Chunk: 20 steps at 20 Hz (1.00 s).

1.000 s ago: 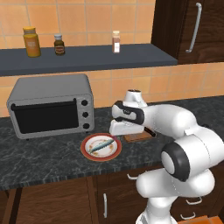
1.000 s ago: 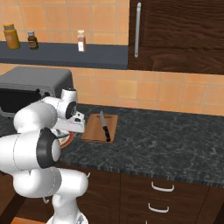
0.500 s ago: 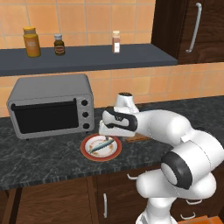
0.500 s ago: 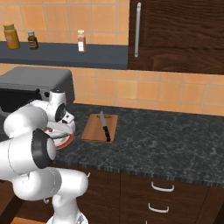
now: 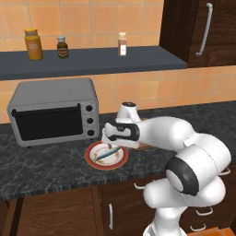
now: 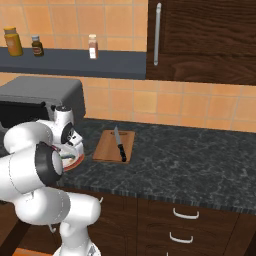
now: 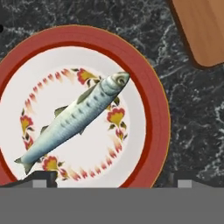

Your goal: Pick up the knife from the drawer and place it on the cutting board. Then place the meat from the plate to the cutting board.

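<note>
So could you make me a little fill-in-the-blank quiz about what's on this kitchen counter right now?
1. The knife is lying on the wooden ____.
2. The fish is lying on the ____ with the red rim.
3. The claw hangs right above the fish with its jaws ____.
4. Beside the plate stands a grey toaster ____.

Missing words: board; plate; open; oven

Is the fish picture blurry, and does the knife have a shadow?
In the hand view the fish looks sharp, scales and fins clear, lying on the plate with hardly any shadow; in the right base view the knife on the cutting board is crisp but small, its shadow too faint to tell; in the left base view the light is even, without glare.
</note>
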Motion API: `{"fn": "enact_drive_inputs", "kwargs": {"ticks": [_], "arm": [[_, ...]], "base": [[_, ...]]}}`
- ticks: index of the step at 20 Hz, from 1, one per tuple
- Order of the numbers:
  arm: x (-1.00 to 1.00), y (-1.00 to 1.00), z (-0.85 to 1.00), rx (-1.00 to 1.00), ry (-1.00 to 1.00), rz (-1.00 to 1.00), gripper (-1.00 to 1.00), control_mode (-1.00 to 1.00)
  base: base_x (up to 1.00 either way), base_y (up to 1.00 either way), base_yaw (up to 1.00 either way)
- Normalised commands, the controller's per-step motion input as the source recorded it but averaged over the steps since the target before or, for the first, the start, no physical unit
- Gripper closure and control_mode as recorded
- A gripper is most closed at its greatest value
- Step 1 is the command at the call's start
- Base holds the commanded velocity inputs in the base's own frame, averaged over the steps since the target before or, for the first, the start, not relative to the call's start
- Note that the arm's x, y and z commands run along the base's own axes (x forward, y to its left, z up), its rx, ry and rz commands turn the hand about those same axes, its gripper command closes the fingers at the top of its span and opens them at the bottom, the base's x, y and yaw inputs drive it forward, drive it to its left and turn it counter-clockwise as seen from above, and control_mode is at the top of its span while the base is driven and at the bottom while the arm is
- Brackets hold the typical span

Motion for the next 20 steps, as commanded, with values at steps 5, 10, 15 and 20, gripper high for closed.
{"fn": "enact_drive_inputs", "kwargs": {"ticks": [5, 10, 15, 20], "arm": [[0.03, 0.01, -0.30, 0.00, 0.00, -0.04, -1.00, -1.00], [0.15, 0.13, -0.24, 0.00, 0.00, -0.02, -1.00, -1.00], [0.01, 0.35, 0.01, 0.00, 0.00, 0.00, -1.00, -1.00], [0.08, 0.28, 0.00, -0.01, 0.00, -0.01, -1.00, -1.00]], "base": [[0.00, 0.00, 0.00], [0.00, 0.00, 0.00], [0.00, 0.00, 0.00], [0.00, 0.00, 0.00]]}}
